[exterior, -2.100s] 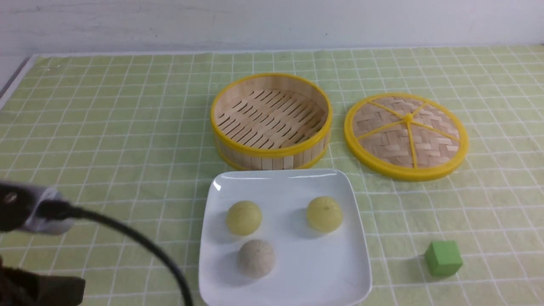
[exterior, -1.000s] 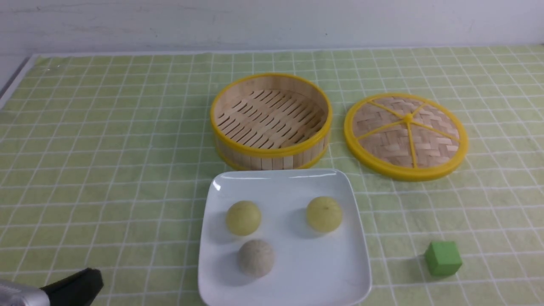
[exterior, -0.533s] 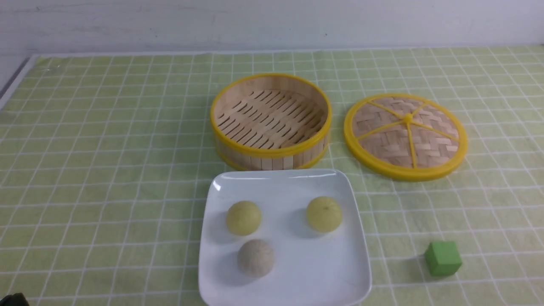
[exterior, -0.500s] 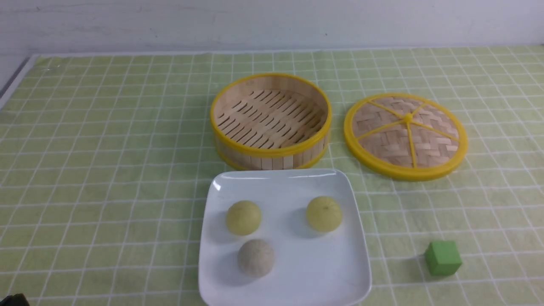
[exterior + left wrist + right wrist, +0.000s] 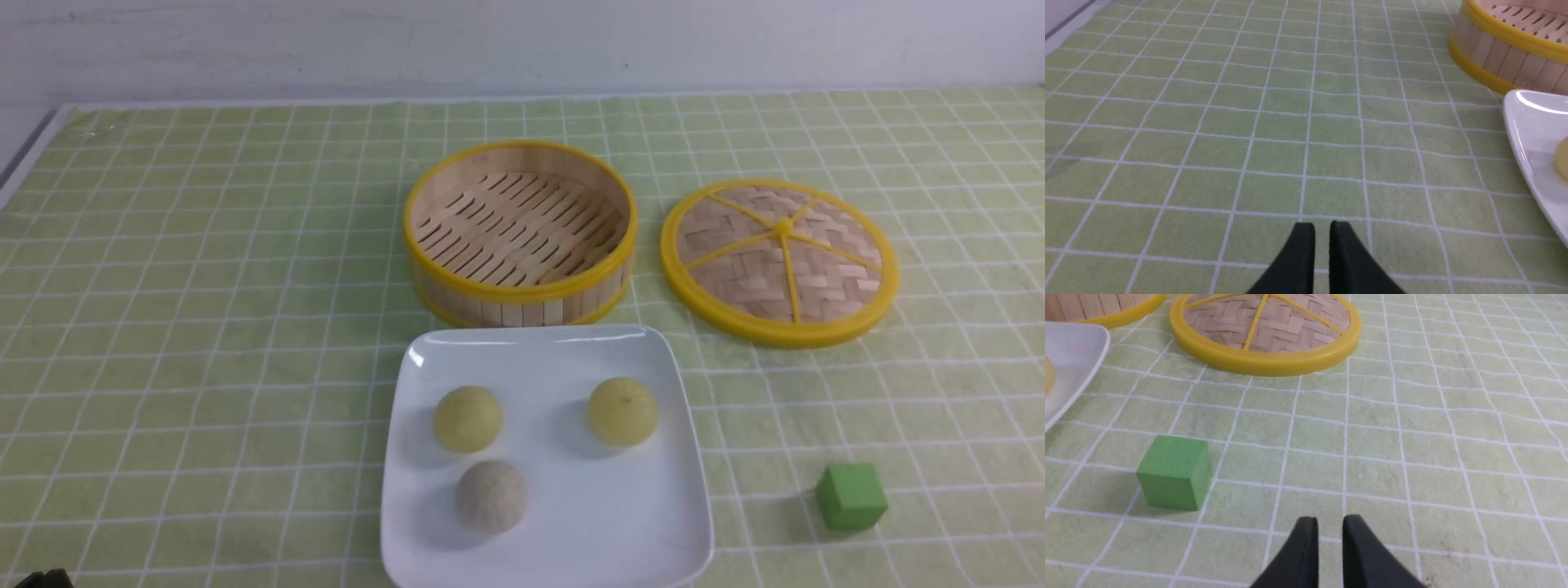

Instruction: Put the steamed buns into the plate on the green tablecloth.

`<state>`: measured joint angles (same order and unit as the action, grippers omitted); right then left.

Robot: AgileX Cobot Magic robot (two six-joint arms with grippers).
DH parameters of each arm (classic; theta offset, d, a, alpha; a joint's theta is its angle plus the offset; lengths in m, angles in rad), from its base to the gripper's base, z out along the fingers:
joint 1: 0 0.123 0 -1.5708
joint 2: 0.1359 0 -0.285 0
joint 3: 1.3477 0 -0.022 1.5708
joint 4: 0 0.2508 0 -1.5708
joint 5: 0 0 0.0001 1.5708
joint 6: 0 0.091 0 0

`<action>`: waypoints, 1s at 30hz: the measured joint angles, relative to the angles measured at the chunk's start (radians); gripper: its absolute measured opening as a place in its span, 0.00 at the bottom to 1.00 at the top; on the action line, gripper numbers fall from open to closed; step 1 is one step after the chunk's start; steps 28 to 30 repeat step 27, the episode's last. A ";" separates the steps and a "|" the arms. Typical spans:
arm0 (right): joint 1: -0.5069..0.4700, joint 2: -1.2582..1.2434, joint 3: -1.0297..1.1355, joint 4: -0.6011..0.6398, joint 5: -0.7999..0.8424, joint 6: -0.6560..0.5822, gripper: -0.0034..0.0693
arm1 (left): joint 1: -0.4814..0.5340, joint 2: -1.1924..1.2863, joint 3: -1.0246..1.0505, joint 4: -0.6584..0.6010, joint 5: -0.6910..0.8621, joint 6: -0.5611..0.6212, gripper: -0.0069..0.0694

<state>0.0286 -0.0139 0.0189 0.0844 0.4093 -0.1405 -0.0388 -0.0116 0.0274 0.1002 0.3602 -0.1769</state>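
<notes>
Resting on the cloth [image 5: 204, 269], the plate [image 5: 563, 359] sat near the front edge, just in front of the steamer [image 5: 520, 233]; whether plate and steamer touched could not be told. All three buns lay in the plate, apart from one another: a left yellow bun [image 5: 468, 419], a right yellow bun [image 5: 623, 412], and a grey bun [image 5: 491, 496] nearer the robot, closest to the left yellow one. Steamer held nothing; its slatted floor was bare. The woven lid [image 5: 780, 261] lay flat on the cloth to the right of the steamer, not touching it. A green cube [image 5: 851, 496] stood on the cloth to the right of the plate, apart from it. In the left wrist view the left gripper [image 5: 1322, 228] hung over bare cloth, jaws parted by a narrow slit with nothing between them; the plate rim [image 5: 1527, 134] and a sliver of a yellow bun showed at the frame edge, well clear of the fingertips. In the right wrist view the right gripper [image 5: 1330, 524] likewise hung over bare cloth, jaws slightly apart and holding nothing, with the cube [image 5: 1175, 471] near but not touched, and the lid [image 5: 1265, 330] farther off. Neither gripper was clearly visible in the front view; only a dark scrap showed at the bottom left corner.
</notes>
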 joint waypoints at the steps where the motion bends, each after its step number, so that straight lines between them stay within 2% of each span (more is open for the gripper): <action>1: 0.000 0.000 0.000 0.000 0.000 0.000 0.21 | 0.000 0.000 0.000 0.000 0.000 0.000 0.21; 30: 0.000 0.000 0.000 -0.001 0.000 0.000 0.26 | 0.000 0.000 -0.001 0.004 0.004 0.000 0.23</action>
